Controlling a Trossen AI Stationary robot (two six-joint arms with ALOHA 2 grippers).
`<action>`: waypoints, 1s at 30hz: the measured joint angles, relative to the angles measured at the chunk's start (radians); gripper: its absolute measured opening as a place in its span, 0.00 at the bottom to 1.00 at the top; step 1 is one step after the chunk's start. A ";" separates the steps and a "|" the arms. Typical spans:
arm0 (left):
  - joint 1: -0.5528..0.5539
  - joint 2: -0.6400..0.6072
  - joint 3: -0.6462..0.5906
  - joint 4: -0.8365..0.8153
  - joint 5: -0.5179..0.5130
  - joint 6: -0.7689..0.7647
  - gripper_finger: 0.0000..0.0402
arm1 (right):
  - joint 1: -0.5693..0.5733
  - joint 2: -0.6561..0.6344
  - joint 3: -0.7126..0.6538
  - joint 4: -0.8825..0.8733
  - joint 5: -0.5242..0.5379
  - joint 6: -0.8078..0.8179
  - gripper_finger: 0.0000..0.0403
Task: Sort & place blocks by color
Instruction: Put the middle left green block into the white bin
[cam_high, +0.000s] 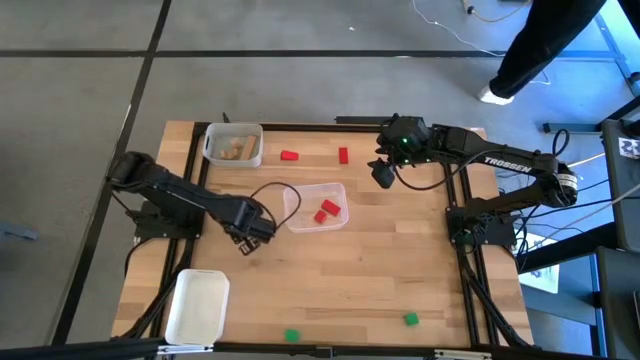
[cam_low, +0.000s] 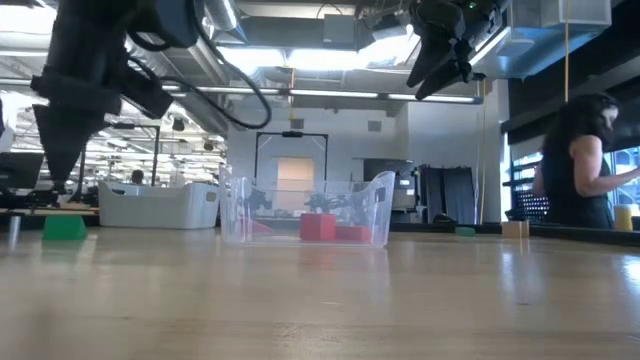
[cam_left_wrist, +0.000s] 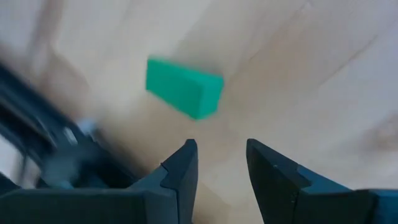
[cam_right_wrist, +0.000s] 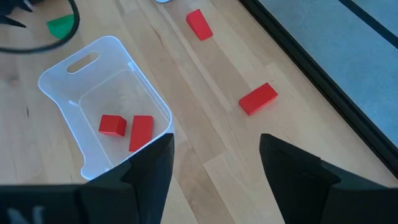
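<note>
- The landmark was the clear plastic tray (cam_high: 303, 194) near the middle of the pale wooden table (cam_high: 380, 270).
- Two small red wooden blocks (cam_high: 329, 210) lay side by side inside that tray.
- My left gripper (cam_high: 246, 240) hung just off the tray's left side, its fingers (cam_left_wrist: 180, 171) a little apart and pinching nothing.
- A small green wooden block (cam_left_wrist: 183, 88) sat on the table just ahead of those fingertips, untouched.
- My right gripper (cam_high: 382, 174) hovered above the table to the tray's right and a little behind it, spread wide and empty.
- Two more red blocks (cam_high: 289, 156) (cam_high: 343, 154) lay loose on the table behind the tray, apart from each other.
- A white tray holding tan wooden blocks (cam_high: 233, 148) stood behind the clear tray and to its left.
- Another white tray (cam_high: 197, 306) sat at the table's front left, well away from the clear tray.
- Two green blocks (cam_high: 291, 336) (cam_high: 410, 319) lay near the table's front edge, well apart from the clear tray.
</note>
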 joint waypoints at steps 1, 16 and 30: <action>0.000 -0.006 0.000 0.000 0.025 -0.066 0.32 | 0.000 0.000 0.000 0.000 0.000 0.000 0.59; -0.007 -0.014 0.001 0.017 0.038 -0.752 0.32 | 0.001 0.000 0.000 -0.001 -0.296 -0.269 0.59; -0.007 -0.014 0.001 0.017 -0.079 -1.059 0.32 | 0.000 0.000 0.000 -0.001 -0.297 -0.201 0.59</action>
